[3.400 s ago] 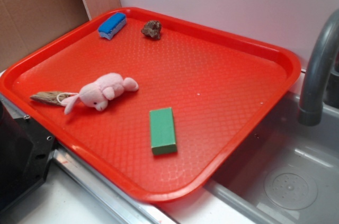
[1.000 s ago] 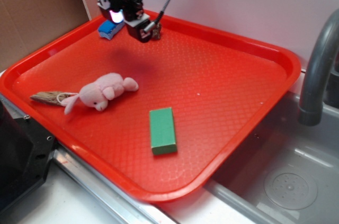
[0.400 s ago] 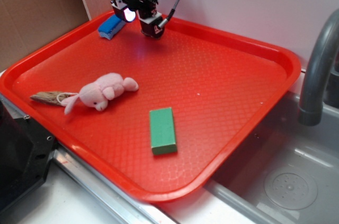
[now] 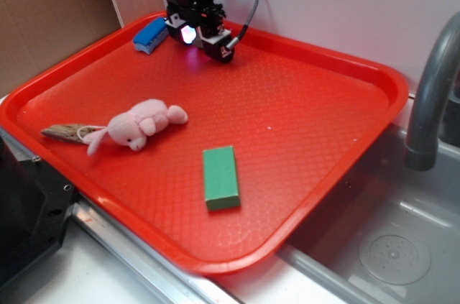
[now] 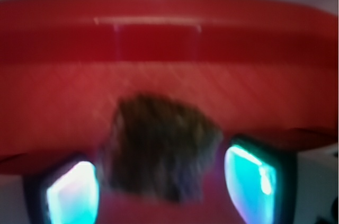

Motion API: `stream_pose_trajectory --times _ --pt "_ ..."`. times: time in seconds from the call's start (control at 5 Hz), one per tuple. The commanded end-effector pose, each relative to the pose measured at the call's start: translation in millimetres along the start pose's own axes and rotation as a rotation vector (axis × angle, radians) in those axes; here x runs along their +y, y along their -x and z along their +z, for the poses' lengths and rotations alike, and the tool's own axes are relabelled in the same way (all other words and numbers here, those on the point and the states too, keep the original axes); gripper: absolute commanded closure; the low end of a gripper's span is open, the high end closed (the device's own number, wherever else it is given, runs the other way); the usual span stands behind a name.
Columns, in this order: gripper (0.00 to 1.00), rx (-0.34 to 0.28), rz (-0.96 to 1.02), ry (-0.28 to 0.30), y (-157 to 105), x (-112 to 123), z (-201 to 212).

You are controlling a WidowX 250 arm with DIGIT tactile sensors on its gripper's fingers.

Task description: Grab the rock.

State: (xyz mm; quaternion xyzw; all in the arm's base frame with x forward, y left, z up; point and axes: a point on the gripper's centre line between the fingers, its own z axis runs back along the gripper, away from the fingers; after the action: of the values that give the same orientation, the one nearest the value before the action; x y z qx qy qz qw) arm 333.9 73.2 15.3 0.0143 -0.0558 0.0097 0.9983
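A: Rock (image 5: 159,152) – where's it at?

B: Far edge of the red tray (image 4: 302,189), close to the back rim. Wrist view shows it blurry, dark brown-grey, lumpy, sitting on the tray floor btwn the two fingers (image 5: 249,181). In the exterior view the arm hides it.

A: Fingers' state?

B: Spread apart, one each side of the rock, pads glowing cyan. Left pad looks v. close to the stone, right one has a sliver of red showing btwn; can't tell if either actually touches, too blurred.

A: Gripper (image 4: 203,35) position?

B: Down low over the tray's back edge, just right of the blue sponge (image 4: 151,34), w/ a black cable looping up behind it.

A: Other stuff on the tray?

B: Pink plush bunny (image 4: 136,125) near the left side, w/ a flat brown wood sliver (image 4: 65,131) touching its ear end. Green block (image 4: 220,177) nearer the front, well apart from the rock. Grey faucet (image 4: 431,88) and sink (image 4: 388,246) off to the right.
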Motion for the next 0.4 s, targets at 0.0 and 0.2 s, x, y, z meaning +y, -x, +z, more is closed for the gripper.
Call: stream_pose_trajectory --times 0.0,0.2 --pt "1.00 -0.053 0.033 -0.006 -2.6 2.6 15.8" --pt "1.00 -0.034 0.037 0.002 26.7 -2.9 60.7"
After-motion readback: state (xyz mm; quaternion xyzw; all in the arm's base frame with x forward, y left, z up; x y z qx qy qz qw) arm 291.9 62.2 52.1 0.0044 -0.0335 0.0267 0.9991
